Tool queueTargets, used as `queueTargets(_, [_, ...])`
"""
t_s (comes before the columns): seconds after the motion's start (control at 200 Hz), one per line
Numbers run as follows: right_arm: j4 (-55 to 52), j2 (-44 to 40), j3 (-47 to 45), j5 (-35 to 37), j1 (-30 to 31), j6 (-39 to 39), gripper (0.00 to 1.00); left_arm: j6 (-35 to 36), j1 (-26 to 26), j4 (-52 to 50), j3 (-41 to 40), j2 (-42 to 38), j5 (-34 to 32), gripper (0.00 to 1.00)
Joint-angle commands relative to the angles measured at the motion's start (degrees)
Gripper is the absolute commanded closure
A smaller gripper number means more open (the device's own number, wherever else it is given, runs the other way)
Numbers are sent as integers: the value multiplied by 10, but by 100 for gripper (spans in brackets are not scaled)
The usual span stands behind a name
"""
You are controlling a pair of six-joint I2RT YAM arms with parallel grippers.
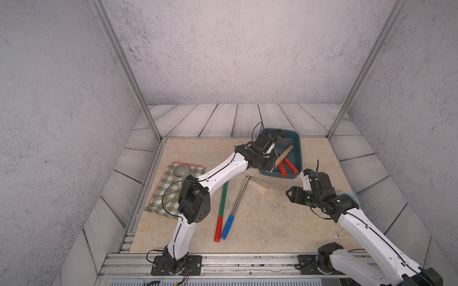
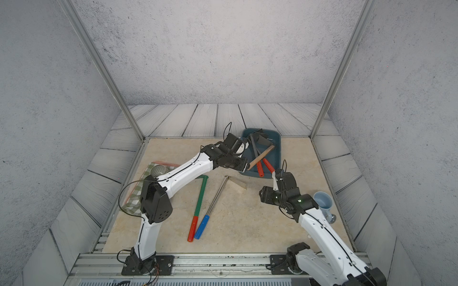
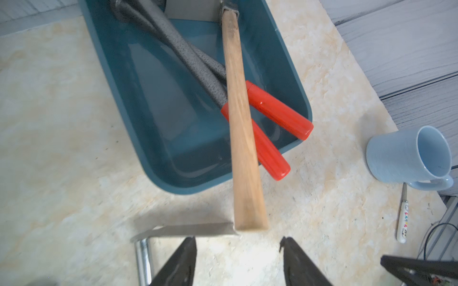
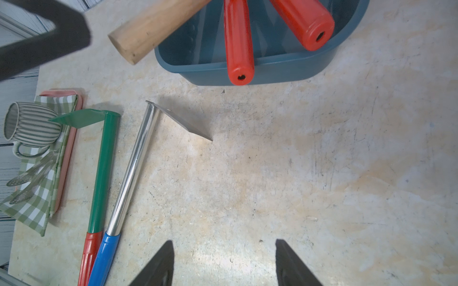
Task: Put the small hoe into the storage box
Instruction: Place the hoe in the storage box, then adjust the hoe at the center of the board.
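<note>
The wooden-handled small hoe lies lengthwise in the teal storage box. Its head is at the far end. Its shaft crosses over the dark shafts and a grip of two red-gripped hoes that are in the box as well, and its butt end juts past the near rim over the stone-patterned table. Whether the shaft bears on the rim itself cannot be told. The left gripper sits just short of that butt end with its jaws about halfway apart and nothing between them; the fingertips are clear of the wood. This reads as the release step for this hoe, with the placing as good as done. The next move probably calls for the left arm to draw back and lift away without brushing the overhanging handle, since a knock there could lever the head up or swing the hoe off the pile. A green-shafted hoe and a chrome hoe with a blue grip lie side by side on the table, well apart from the box; if they count, one of them would be next. The right gripper hangs over bare table near the box, jaws parted and empty. A pale blue mug stands off to the right, and a striped mug rests on a green checked cloth at the left.
</note>
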Motion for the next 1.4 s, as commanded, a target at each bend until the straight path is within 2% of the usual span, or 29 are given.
queueTargets(0.0, [-1, 5, 19, 3, -1, -2, 35, 14, 11, -21, -49, -47, -19, 41])
queueTargets(0.155, [1, 17, 23, 2, -1, -6, 34, 15, 15, -39, -117, -97, -41, 42])
queueTargets(0.44, [10, 15, 22, -20, -1, -24, 34, -5, 15, -49, -252, -166, -42, 46])
queueTargets(0.706, [35, 8, 10, -84, -1, -31, 34, -24, 15, 42, -402, -237, -14, 46])
queueTargets(1.041, [66, -11, -7, -158, -2, -30, 34, -28, 15, 80, -459, -252, 31, 45])
queueTargets(1.391, [57, -20, -4, -159, -1, -32, 34, -31, 11, 74, -472, -203, 3, 47])
